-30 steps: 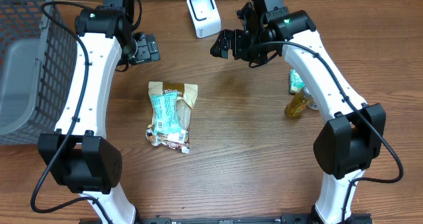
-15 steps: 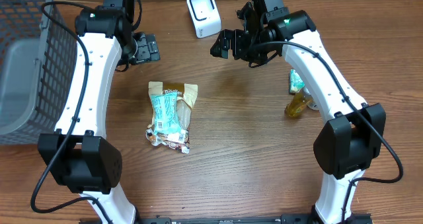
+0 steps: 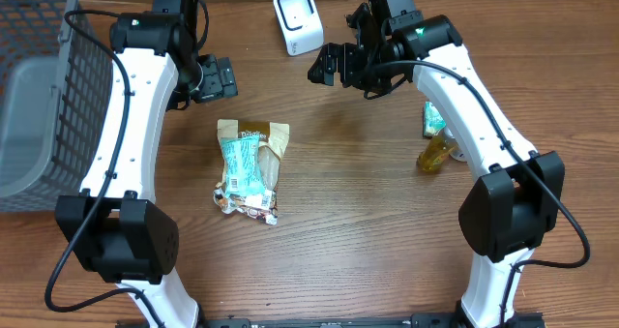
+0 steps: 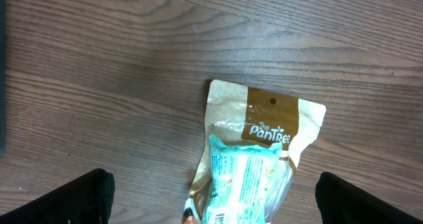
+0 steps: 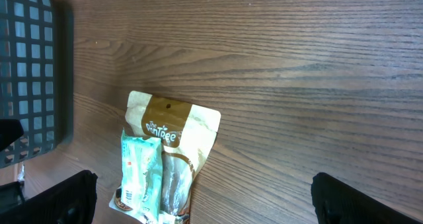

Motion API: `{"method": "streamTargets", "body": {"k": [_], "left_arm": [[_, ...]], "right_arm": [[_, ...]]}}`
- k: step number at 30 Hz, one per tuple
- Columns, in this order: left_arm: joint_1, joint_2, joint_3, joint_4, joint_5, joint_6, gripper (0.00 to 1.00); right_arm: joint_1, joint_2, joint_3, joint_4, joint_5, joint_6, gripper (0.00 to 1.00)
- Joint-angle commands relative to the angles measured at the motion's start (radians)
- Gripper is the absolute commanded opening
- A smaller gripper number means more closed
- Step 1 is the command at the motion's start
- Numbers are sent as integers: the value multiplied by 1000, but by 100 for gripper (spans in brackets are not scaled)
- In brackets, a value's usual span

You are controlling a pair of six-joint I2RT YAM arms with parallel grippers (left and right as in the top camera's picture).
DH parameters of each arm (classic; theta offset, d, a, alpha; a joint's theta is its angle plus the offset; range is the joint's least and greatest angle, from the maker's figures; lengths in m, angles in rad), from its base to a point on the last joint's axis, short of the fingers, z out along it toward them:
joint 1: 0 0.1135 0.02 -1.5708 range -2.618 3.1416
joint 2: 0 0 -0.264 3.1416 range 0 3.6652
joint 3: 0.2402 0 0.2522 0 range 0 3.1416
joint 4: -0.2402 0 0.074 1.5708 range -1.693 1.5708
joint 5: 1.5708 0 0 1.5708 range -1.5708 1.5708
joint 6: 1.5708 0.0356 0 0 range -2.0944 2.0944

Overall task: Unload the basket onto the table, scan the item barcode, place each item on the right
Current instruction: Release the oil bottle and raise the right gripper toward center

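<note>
The left claw (image 3: 217, 78) has moved a little since a second ago. It sits slightly nearer the snack bag (image 3: 250, 168). Nearly all of that shift came in the last half second. The left arm's wrist (image 3: 155, 33) has swung along with it.

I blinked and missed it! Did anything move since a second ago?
The left hand slid a tiny bit toward the snack bag. Nothing was grabbed or let go. The right hand, the bag, the scanner and the basket stayed put.
</note>
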Motion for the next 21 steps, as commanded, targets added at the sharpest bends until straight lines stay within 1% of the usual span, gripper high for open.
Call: {"method": "streamTargets", "body": {"k": [1, 4, 16, 21], "left_arm": [[-3, 0, 14, -21, 16, 4, 100], [-3, 0, 13, -48, 9, 5, 100], [-2, 0, 13, -72, 8, 4, 100], [-2, 0, 13, -72, 8, 3, 100]], "right_arm": [[-3, -8, 21, -8, -2, 0, 100], [-3, -8, 21, -58, -2, 0, 100], [-8, -8, 21, -43, -2, 0, 100], [1, -8, 21, -65, -64, 0, 100]]}}
